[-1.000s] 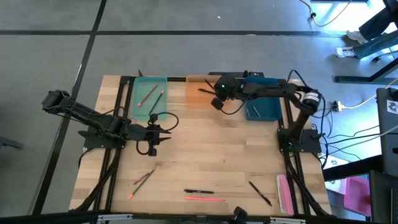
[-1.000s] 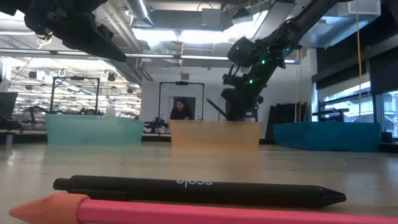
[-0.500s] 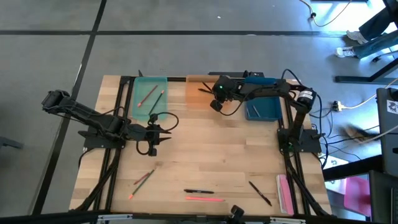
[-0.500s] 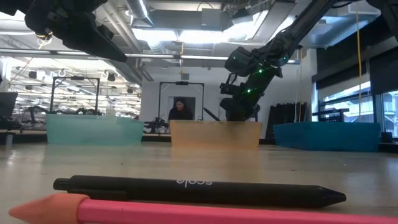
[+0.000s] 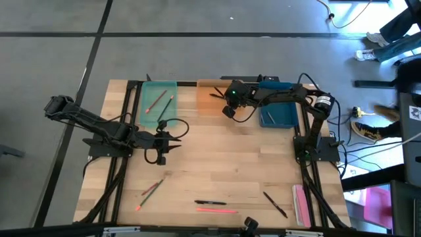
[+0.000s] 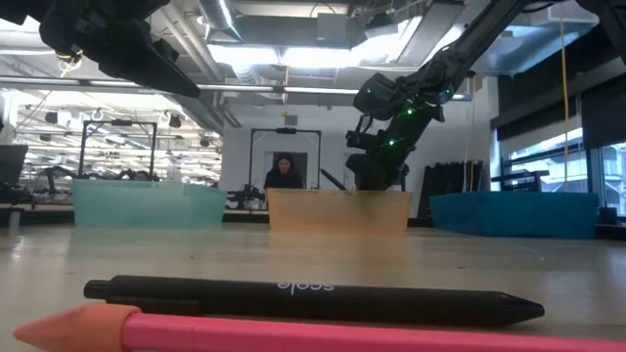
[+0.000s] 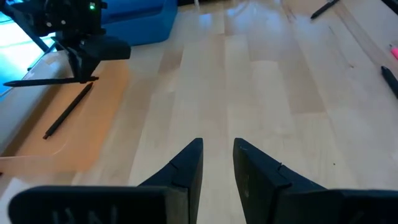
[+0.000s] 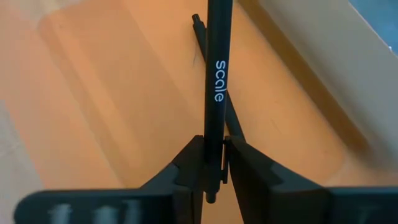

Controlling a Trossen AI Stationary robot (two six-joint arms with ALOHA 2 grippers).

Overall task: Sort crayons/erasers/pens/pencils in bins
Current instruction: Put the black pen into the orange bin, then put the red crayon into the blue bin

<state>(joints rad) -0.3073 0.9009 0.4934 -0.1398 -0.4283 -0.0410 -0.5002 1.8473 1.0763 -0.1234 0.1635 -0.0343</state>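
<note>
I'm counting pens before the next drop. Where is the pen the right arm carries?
In the high view the pen is clamped in the right gripper over the orange bin, just above another black pen lying inside it.

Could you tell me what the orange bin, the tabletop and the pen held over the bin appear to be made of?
Orange bin: probably plastic; smooth, slightly translucent, with a moulded, rounded inner edge.
Tabletop: looks like light wood, lightly glossy; long parallel planks with grain and soft reflections.
Black pen held in the right tool: likely plastic; matte black barrel with white printed lettering. Metal cannot be ruled out.
</note>
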